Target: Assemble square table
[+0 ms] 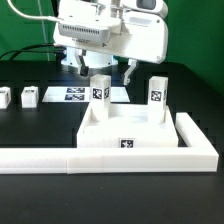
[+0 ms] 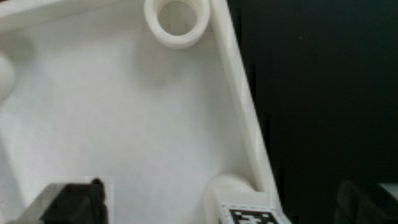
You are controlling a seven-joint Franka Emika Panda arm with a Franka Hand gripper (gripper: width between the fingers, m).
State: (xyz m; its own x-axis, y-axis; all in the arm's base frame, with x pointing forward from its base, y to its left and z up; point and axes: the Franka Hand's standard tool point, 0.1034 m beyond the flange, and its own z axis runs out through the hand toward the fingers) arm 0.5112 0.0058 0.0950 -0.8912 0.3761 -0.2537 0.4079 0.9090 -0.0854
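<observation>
The white square table slab (image 1: 125, 132) lies in the corner of the rail, with a tag on its front side. Two tagged white legs stand upright in it, one at the back left (image 1: 100, 90) and one at the back right (image 1: 157, 93). My gripper (image 1: 105, 72) hangs open just above the back-left leg, its fingers apart on either side and holding nothing. The wrist view shows the slab's white surface (image 2: 125, 120), a round corner socket (image 2: 178, 20) and the tagged leg (image 2: 249, 205) between the dark fingers (image 2: 71, 203) of my gripper (image 2: 222, 205).
The long white L-shaped rail (image 1: 110, 158) runs along the front and up the exterior view's right. The marker board (image 1: 75, 95) lies behind the slab. Two loose leg blocks (image 1: 30, 97) (image 1: 3, 98) sit at the exterior view's left on the black table.
</observation>
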